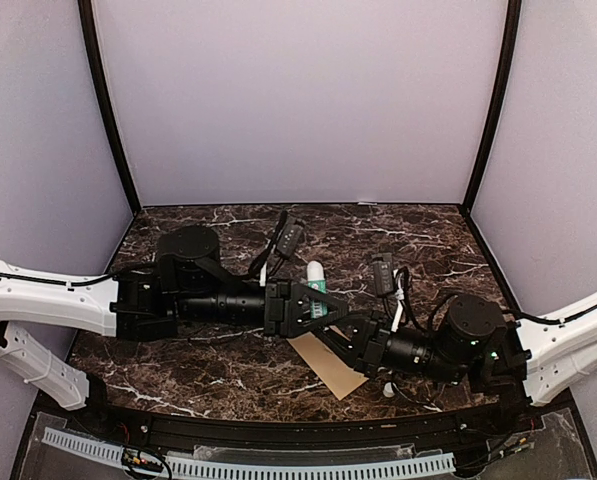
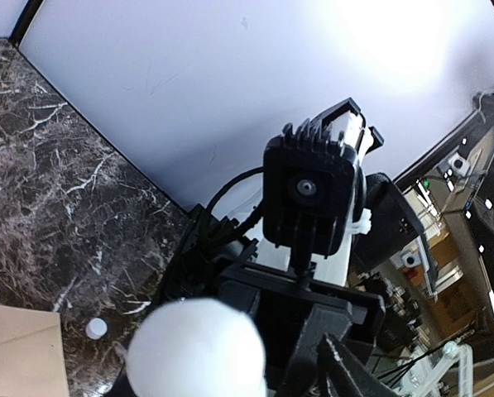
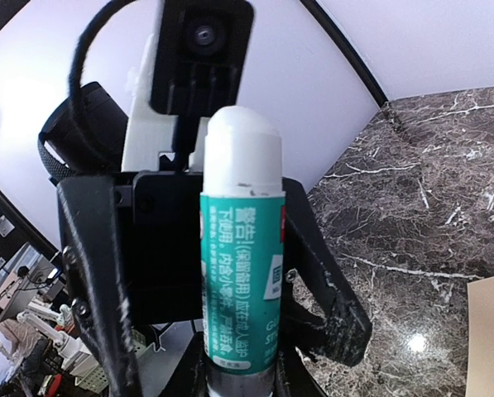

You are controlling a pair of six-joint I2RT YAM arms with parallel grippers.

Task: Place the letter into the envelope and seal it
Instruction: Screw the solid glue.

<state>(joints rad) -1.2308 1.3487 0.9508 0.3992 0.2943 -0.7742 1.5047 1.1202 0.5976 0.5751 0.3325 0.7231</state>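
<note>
On the marble table (image 1: 218, 375), the envelope (image 1: 330, 368) is lying flat beneath your two grippers. Your left gripper (image 1: 321, 305) is standing spread, its fingers (image 3: 333, 298) flanking the glue stick (image 3: 240, 281) without touching it. Your right gripper (image 1: 344, 336) is clamping the stick's lower end, with the white cap pointing away.
</note>
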